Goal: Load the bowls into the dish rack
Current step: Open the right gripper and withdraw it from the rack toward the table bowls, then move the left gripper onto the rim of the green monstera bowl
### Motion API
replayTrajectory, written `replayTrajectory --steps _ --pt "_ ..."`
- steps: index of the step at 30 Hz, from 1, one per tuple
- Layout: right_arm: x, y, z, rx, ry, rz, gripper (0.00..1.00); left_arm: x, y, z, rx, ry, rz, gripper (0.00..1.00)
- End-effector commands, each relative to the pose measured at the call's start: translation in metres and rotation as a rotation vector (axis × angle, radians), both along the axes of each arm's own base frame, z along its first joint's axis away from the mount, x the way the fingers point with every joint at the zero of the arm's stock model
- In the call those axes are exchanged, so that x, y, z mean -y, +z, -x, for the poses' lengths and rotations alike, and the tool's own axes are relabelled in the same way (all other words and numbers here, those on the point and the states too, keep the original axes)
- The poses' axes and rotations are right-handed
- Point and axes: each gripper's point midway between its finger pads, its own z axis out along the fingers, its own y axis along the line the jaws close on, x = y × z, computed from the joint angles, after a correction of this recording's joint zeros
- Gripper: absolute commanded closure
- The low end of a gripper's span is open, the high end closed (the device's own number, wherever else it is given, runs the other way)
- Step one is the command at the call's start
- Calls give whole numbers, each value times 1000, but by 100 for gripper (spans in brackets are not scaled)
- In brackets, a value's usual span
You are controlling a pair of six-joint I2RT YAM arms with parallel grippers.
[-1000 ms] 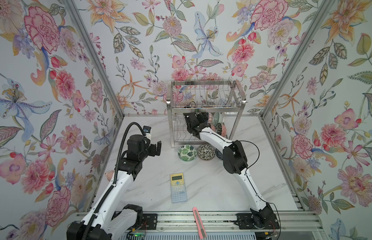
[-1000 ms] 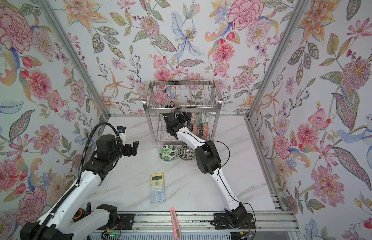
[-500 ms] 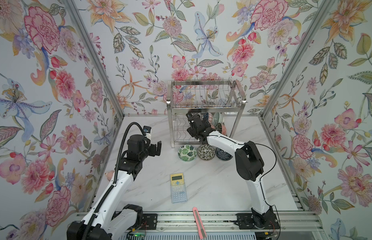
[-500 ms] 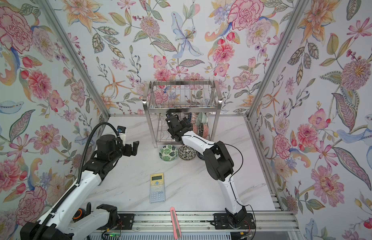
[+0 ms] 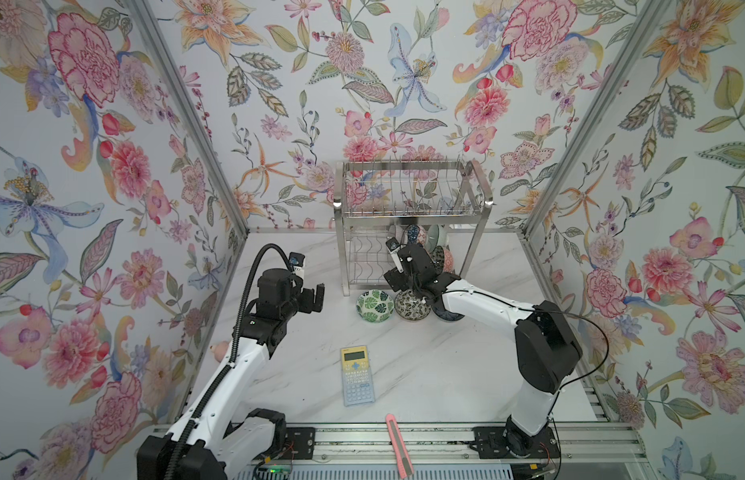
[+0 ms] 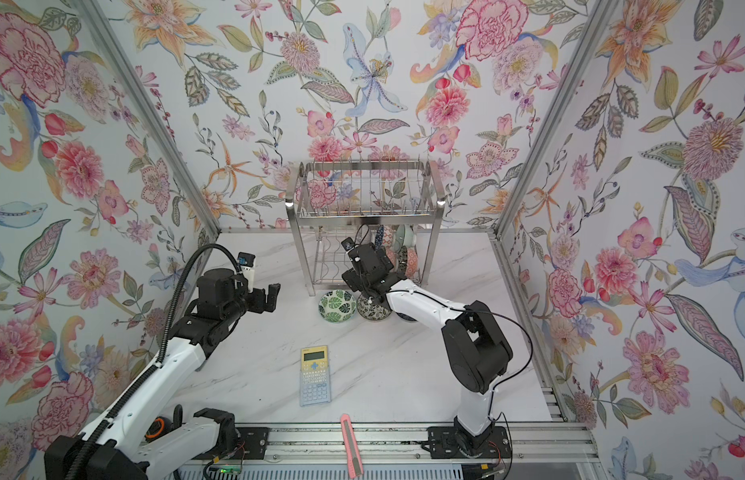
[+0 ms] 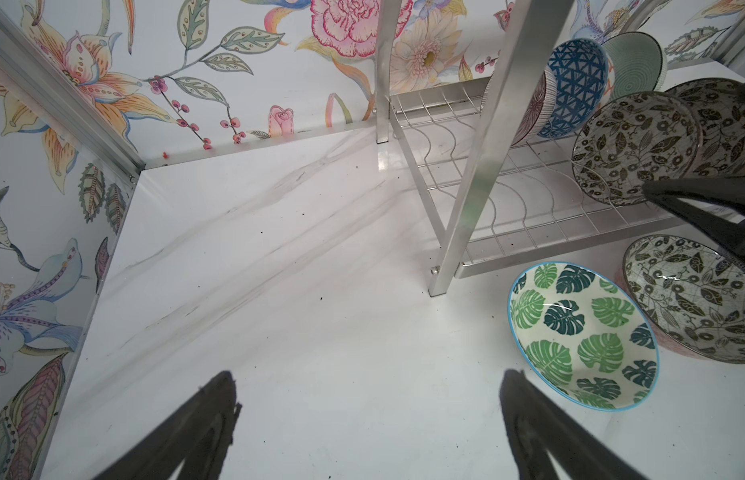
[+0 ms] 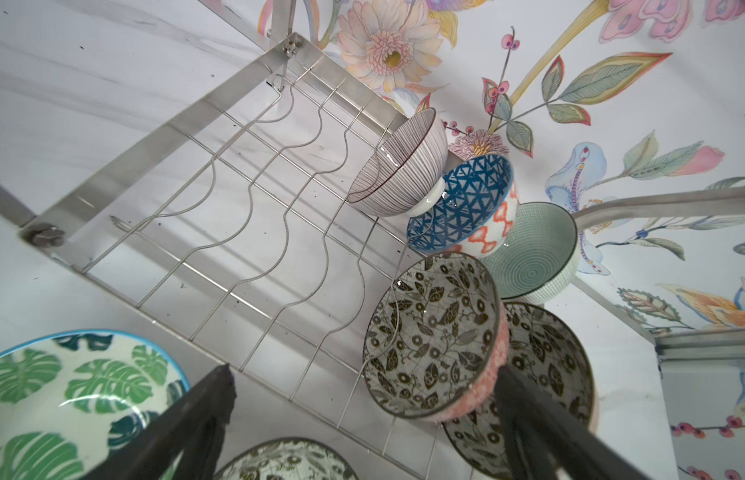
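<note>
The dish rack (image 5: 410, 216) stands at the back of the bench (image 5: 425, 374). Five bowls (image 8: 433, 336) lean in the right half of its lower tier, and the wavy wires to the left are free. The right end effector (image 8: 362, 378) hangs wide and empty at the rack's front edge. The left end effector (image 7: 368, 376), also wide, waits well left of the rack. The likely next move is to grip a rim just before the rack: green leaf bowl (image 5: 375, 306), floral bowl (image 5: 412, 305) or dark bowl (image 5: 452, 318), minding the front post.

Floral walls (image 5: 404, 83) — white marble tabletop (image 5: 445, 374)
</note>
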Motion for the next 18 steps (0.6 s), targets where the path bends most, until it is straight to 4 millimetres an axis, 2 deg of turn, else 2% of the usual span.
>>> replayTrajectory --steps 1,6,10,11,12,18 --pt "3 17 16 -1 22 -118 1 2 13 2 1 5 22 1" --pt "27 22 36 -25 8 -178 1 15 21 7 -3 2 13 1" --pt "44 28 50 -31 -6 -213 1 42 22 10 2 -22 22 1" --pt "46 31 55 -31 -4 -226 1 51 19 11 -2 -32 29 1" --pt "60 33 52 -26 -32 -238 1 59 15 11 -7 -44 37 1" --pt "84 46 63 -7 -63 -275 1 95 -19 11 -64 -92 90 1"
